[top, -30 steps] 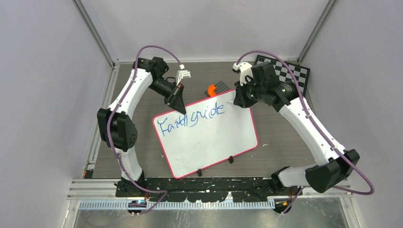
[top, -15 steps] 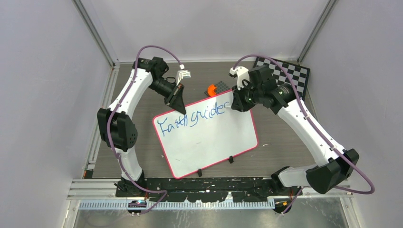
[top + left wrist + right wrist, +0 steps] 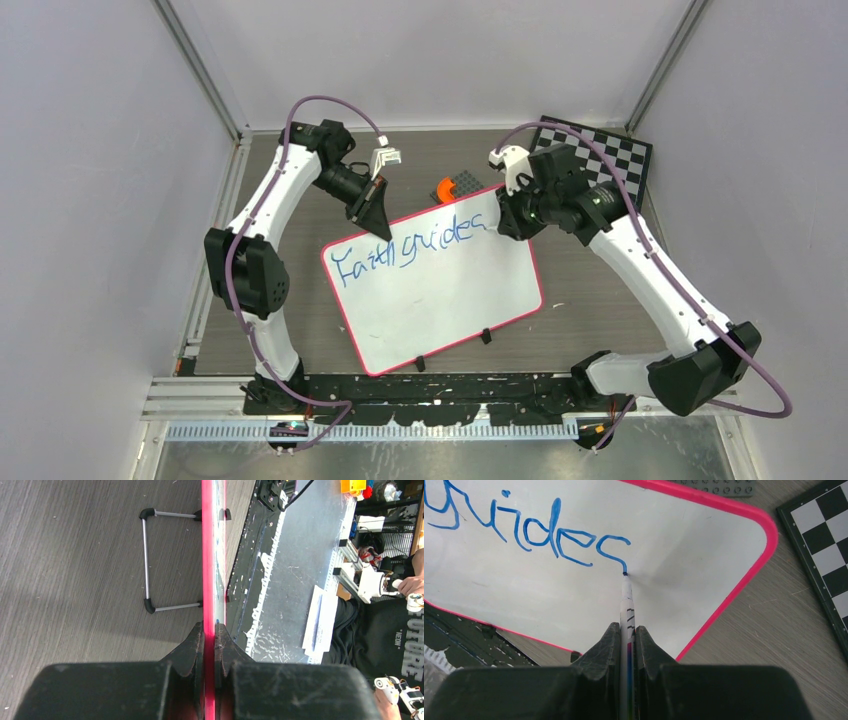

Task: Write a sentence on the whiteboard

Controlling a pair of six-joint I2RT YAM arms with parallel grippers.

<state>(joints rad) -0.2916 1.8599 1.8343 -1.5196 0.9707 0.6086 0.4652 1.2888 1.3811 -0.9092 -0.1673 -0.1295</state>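
Observation:
The whiteboard (image 3: 440,300), white with a pink rim, lies tilted in the middle of the table. Blue words of the sentence (image 3: 400,250) run along its upper part and read "Faith guides". My left gripper (image 3: 376,226) is shut on the board's far left rim; the left wrist view shows its jaws (image 3: 209,628) pinching the pink edge (image 3: 208,555). My right gripper (image 3: 503,222) is shut on a thin white marker (image 3: 626,602). The marker's blue tip touches the board (image 3: 684,565) at the tail of the last "s" in "guides" (image 3: 524,527).
A black-and-white checkered board (image 3: 612,155) lies at the far right, close to the whiteboard's corner (image 3: 824,545). A grey studded plate (image 3: 466,184) and an orange piece (image 3: 443,189) sit just behind the whiteboard. A wire stand leg (image 3: 146,560) sticks out beneath it.
My right gripper has carried the marker to the right along the top line. The word has grown from "guide" to "guides". The left arm has stayed put.

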